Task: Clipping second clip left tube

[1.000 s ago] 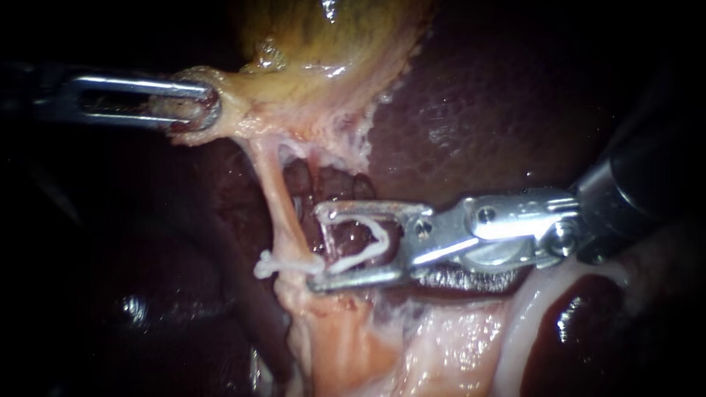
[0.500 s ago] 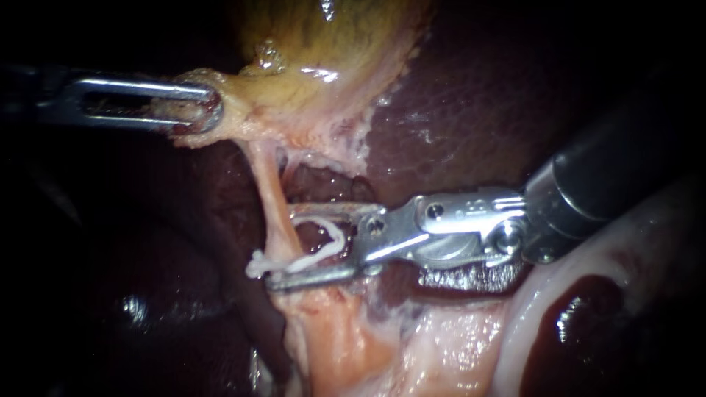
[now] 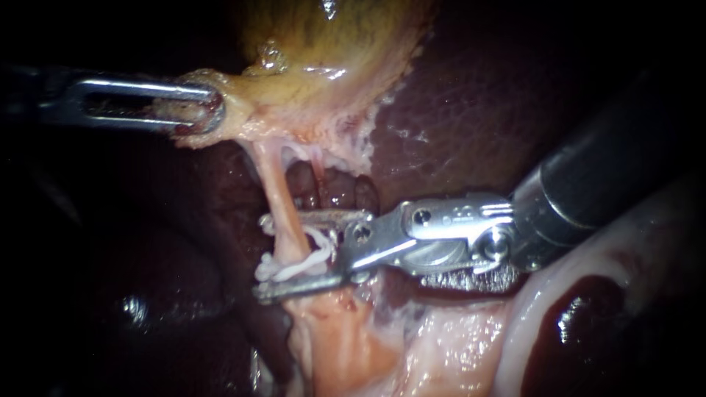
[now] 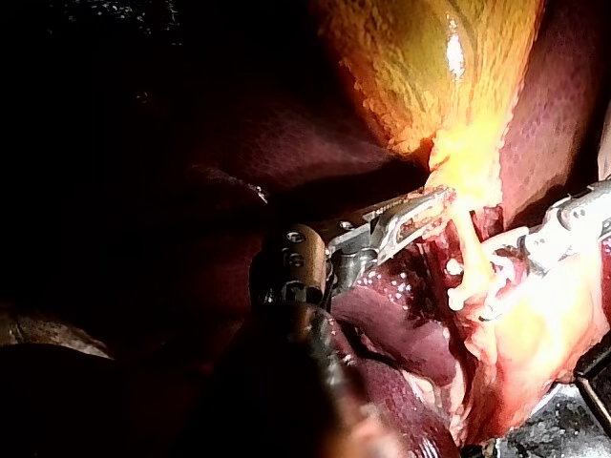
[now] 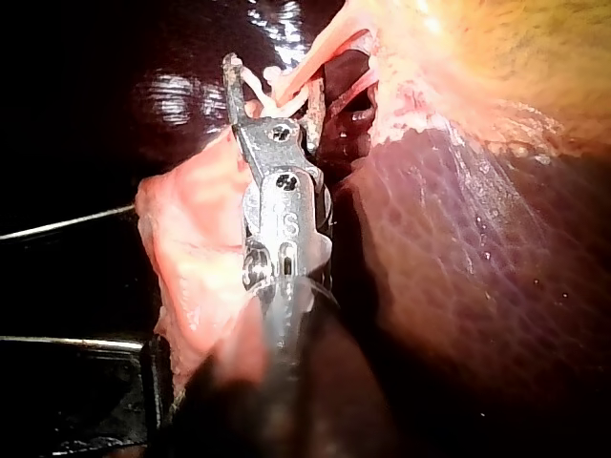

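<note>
Two jaws of the right instrument (image 3: pixel 279 254) sit closest, one on each side of the left tube (image 3: pixel 273 180), just above the pale tissue (image 3: pixel 346 345). They're still open, holding a white clip (image 3: pixel 318 254) whose legs straddle that tube, low on its length, and a gap shows between the legs. Further back, the left instrument (image 3: pixel 202 106) has its jaws closed on the lower edge of the gallbladder (image 3: pixel 323 51). The tube runs taut down from there. Dark liver (image 3: pixel 471 95) lies behind.
</note>
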`<state>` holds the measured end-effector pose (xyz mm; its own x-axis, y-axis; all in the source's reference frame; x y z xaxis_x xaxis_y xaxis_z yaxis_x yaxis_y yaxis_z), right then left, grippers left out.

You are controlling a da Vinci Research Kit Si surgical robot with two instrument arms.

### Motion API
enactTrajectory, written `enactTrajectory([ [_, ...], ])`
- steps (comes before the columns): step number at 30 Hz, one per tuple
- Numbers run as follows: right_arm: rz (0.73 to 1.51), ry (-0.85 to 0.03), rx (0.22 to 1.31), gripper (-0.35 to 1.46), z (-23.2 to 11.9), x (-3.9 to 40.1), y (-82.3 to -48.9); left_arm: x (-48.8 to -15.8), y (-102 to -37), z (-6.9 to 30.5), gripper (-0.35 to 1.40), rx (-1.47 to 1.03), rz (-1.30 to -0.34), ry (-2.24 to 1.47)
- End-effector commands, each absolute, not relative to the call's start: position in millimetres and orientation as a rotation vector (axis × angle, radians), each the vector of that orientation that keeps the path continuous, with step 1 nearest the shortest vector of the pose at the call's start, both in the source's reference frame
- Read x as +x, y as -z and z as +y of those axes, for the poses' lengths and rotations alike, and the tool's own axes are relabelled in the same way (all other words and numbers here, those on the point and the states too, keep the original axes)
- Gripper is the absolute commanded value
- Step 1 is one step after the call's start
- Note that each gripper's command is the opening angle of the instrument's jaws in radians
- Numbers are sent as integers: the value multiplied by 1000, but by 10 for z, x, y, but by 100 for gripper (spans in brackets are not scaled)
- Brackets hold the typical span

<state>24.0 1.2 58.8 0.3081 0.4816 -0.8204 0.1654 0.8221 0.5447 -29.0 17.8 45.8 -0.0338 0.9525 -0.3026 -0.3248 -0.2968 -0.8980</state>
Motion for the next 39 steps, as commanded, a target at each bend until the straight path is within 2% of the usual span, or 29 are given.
enactTrajectory([
  [1,1269,-230,620,50,11,241,-585,-290,-458,178,-35,-1176,-782,-1555],
  [8,1332,-221,690,49,-2,249,-556,-290,-458,178,-35,-1176,-783,-1555],
  [16,1336,-230,715,44,-7,253,-547,-290,-458,178,-35,-1176,-783,-1555],
  [22,1336,-229,715,23,-5,249,-553,-290,-458,179,-35,-1176,-783,-1555],
  [31,1335,-223,741,-35,-2,243,-559,-291,-458,179,-35,-1176,-782,-1555],
  [36,1305,-265,820,-35,1,240,-560,-291,-458,179,-35,-1176,-782,-1555],
  [39,1298,-263,832,-35,5,238,-558,-291,-458,179,-35,-1176,-782,-1555],
])
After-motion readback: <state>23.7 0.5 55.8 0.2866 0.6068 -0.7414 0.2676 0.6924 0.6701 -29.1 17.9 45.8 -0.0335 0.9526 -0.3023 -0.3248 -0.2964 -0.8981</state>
